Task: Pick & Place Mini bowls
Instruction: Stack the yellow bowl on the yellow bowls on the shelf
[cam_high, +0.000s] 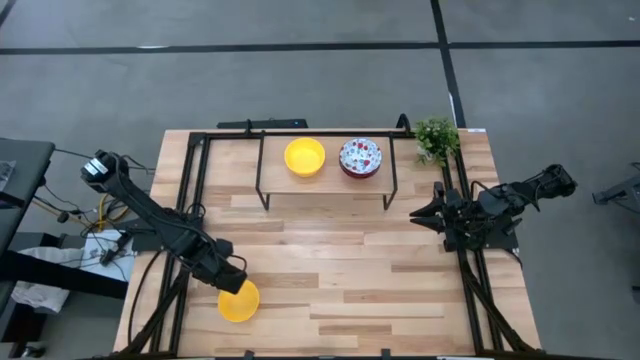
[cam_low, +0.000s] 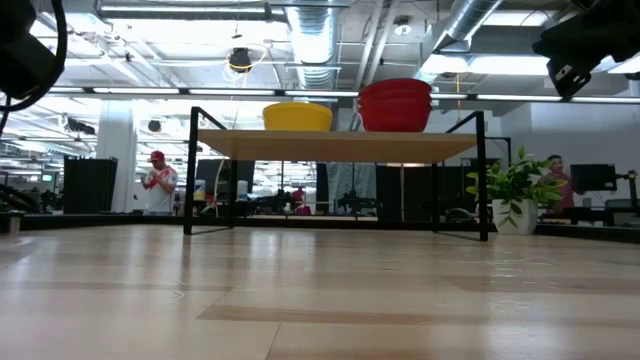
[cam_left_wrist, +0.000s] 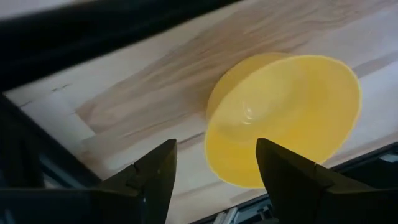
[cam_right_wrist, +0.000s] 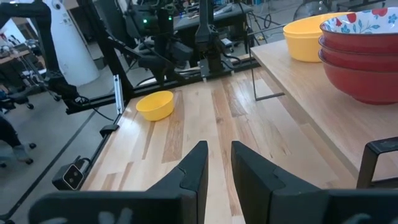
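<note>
Fingers of my left gripper (cam_left_wrist: 214, 180) stand parted with nothing between them, poised over the near-left corner of the surface (cam_high: 360, 260). One yellow bowl (cam_left_wrist: 283, 118) lies just ahead of the tips, upright, its rim facing up; a short reach forward would put one finger inside the rim and one outside, I judge. My left arm is much the nearer. My right gripper (cam_high: 428, 216) waits at the right edge, fingers slightly apart and empty. A yellow stack (cam_high: 304, 156) and a patterned stack (cam_high: 360, 157) sit on the shelf (cam_high: 270, 175).
</note>
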